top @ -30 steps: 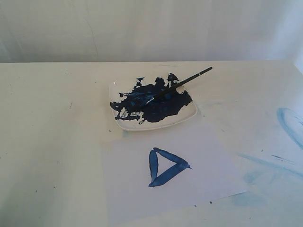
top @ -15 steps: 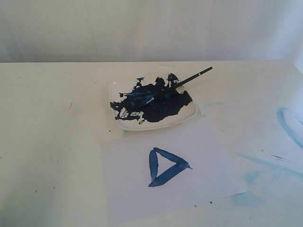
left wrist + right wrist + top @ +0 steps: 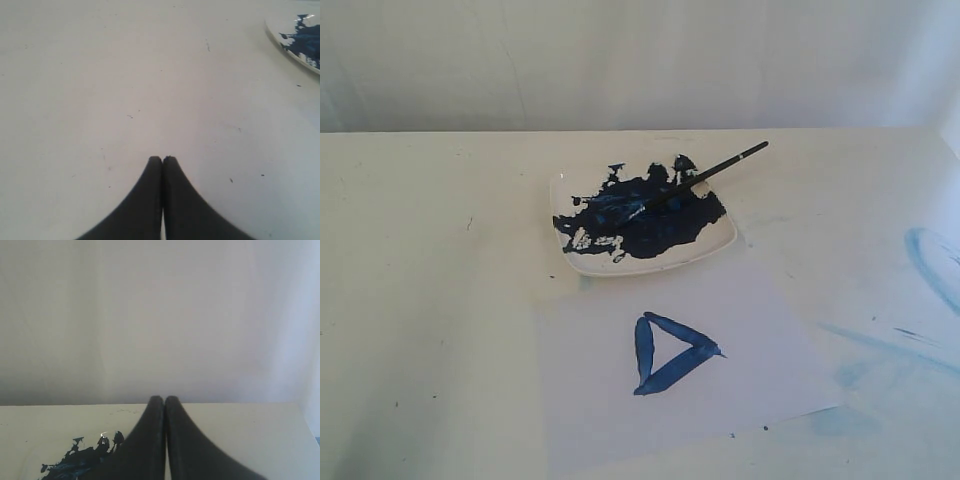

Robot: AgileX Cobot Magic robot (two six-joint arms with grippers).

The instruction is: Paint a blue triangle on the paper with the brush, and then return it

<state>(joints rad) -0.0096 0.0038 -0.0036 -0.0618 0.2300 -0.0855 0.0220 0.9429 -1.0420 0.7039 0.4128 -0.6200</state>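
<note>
Exterior view: the thin, black-handled paintbrush [image 3: 700, 178] lies slanted across the square white ceramic dish [image 3: 590, 265]. Its stained bristles rest in the dish's dark-blue paint blotch [image 3: 660, 225], and its handle end juts past the dish's far right rim. The plain white rectangular paper [image 3: 760, 350] lies just in front of the dish and bears the small hollow dark-blue triangle [image 3: 675, 370]. In the wrist views, the black left gripper [image 3: 162, 159] is clenched on nothing over the cream tabletop [image 3: 420, 300] well away from the dish. The black right gripper [image 3: 165, 399] is also clenched and empty.
</note>
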